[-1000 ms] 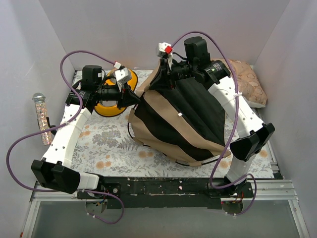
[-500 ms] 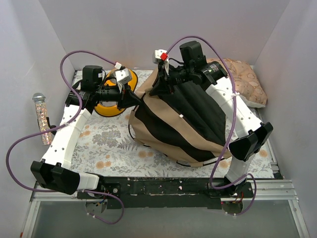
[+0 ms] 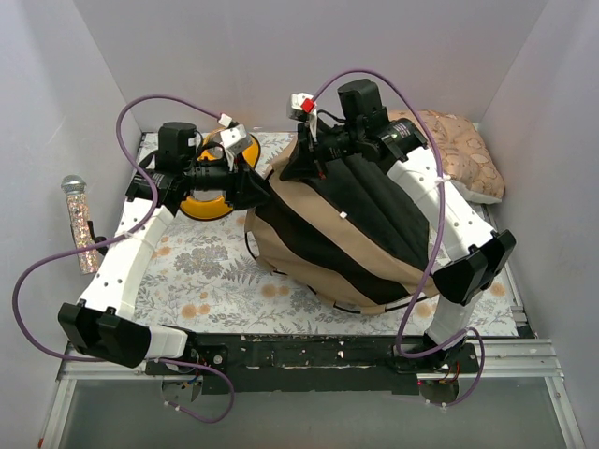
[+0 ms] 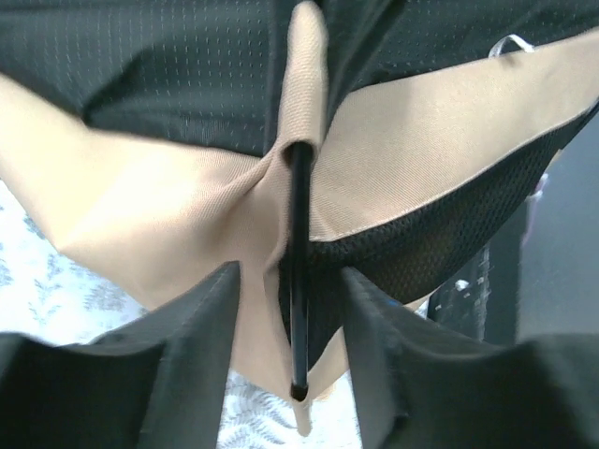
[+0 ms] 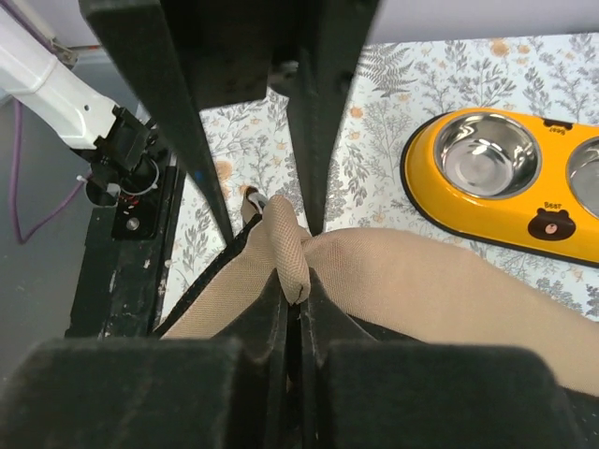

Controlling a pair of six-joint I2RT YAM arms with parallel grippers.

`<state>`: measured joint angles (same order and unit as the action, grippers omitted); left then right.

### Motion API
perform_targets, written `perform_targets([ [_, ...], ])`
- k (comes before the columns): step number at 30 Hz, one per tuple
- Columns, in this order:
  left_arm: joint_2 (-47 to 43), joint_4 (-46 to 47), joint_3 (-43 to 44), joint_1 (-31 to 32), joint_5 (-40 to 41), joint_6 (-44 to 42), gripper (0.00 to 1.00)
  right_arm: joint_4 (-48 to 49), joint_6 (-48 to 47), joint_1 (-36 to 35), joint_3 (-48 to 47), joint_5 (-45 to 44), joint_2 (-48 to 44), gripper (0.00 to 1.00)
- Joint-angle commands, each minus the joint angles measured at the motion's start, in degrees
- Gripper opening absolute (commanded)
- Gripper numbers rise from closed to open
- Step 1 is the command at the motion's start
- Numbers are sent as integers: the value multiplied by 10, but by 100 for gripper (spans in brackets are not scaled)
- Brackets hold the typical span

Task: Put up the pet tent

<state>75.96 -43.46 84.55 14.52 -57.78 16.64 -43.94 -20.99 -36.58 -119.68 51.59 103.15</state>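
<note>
Tan canvas pet tent with black panels lies half-raised and leaning on the floral-print table mat in the top view, between the two arms. The right gripper grips its far peak. The left gripper meets its left edge, just beside the yellow double steel bowl. A pinkish-beige patterned cushion sits in the far right corner, apart from the tent.

The left wrist view shows the left gripper with jaws parted at middling width. They straddle a thin black pole that emerges from a tan fabric sleeve, with gaps on both sides, so nothing is gripped.

The right wrist view has the right gripper closed narrow on a folded tan corner of the tent, with the bowl on the mat below.

Judging from this, the risks lie with both holds. The pinched fold is small and could slide out under tension, dropping the shell. If the left jaws close off-centre, the pole could spring sideways or catch only cloth. A sweep to the left could also knock the bowl.
</note>
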Motion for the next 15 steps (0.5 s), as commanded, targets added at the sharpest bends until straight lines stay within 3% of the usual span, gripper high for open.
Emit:
perform_targets([
  [1,-24,42,-24,-1,35,72,54,62,46,16,29,-25,-42,1],
  [6,-78,212,-56,-76,39,234,75,168,108,40,41,-37,-62,1],
  [9,-92,314,-71,-144,4,335,79,230,143,48,41,-36,-67,1],
  [11,-93,292,-66,-179,-22,313,79,261,162,51,32,-34,-67,1],
  [15,-109,218,-106,-189,-69,252,79,337,218,55,30,-33,-68,1],
])
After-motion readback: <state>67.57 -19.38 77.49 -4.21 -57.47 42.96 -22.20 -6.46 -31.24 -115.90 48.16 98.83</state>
